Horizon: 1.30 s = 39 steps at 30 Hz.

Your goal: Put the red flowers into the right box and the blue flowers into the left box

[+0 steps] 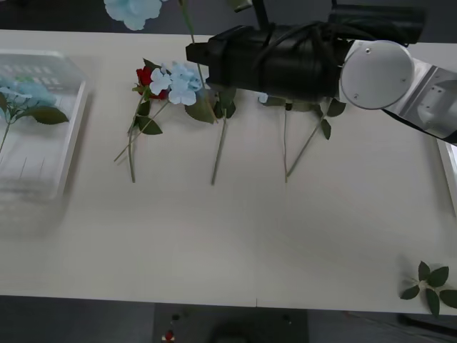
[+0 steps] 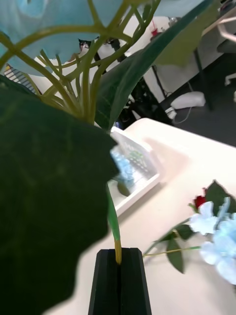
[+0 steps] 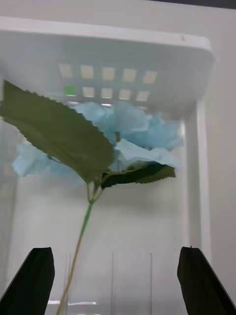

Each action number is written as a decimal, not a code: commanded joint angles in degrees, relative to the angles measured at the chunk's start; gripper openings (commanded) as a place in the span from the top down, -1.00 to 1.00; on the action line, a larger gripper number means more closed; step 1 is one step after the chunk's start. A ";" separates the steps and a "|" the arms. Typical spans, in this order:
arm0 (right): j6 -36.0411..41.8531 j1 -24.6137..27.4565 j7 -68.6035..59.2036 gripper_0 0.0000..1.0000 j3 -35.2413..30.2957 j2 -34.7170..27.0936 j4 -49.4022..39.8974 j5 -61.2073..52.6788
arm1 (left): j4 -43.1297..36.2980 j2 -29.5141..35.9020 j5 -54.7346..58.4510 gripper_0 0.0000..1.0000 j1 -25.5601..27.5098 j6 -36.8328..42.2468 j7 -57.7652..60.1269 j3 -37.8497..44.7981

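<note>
Two pincers: one carries a flower, the other stands spread over the bin.
Right pincer [image 2: 119, 256]: in its wrist view the black fingers are pressed together on the stem of a held blue hydrangea [image 1: 133, 11]; the arm reaches across the upper middle of the front view, and the bloom hangs at the top edge, above and beyond the desk's [image 1: 235, 243] far edge.
Held stem's long axis: it runs crosswise through the fingers, up to the branching head and its big dark leaves.
Left pincer [image 3: 118, 278]: fingers wide apart at the two lower corners of its wrist view, gripping nothing, poised over the left box [image 1: 71, 136].
Left box: at the left edge of the front view; a binned blue hydrangea [image 3: 123, 133] lies inside it, stem trailing towards the fingers.
Key relation: the left box lies to the left of and nearer than the carried bloom in the front view, so I judge the right arm must swing further left before letting go; the left arm is nearer the bin but holds nothing.
On the desk: a red rose [image 1: 146, 76] touching a second loose blue hydrangea [image 1: 178, 82] at upper centre-left, stems pointing towards the lower frame; more stems [image 1: 285, 150] stick out under the arm.
Right box [image 1: 450, 171]: thin pale rim at the right edge.
Leaf sprig [image 1: 430, 282]: lower right, well apart.
</note>
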 commanded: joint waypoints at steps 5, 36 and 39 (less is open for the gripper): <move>-2.63 -6.31 -0.35 1.00 4.71 11.17 8.78 -4.29 | -5.71 0.99 12.05 -0.44 -2.22 6.46 -12.82 4.74; -2.72 -7.02 -0.35 1.00 4.98 14.34 11.24 -5.69 | 3.61 -10.70 47.38 -0.45 -8.64 37.66 -37.69 4.74; -2.72 -7.02 -0.35 1.00 4.98 14.34 11.24 -5.69 | 4.40 -12.01 49.49 -0.44 -8.64 39.50 -37.78 4.74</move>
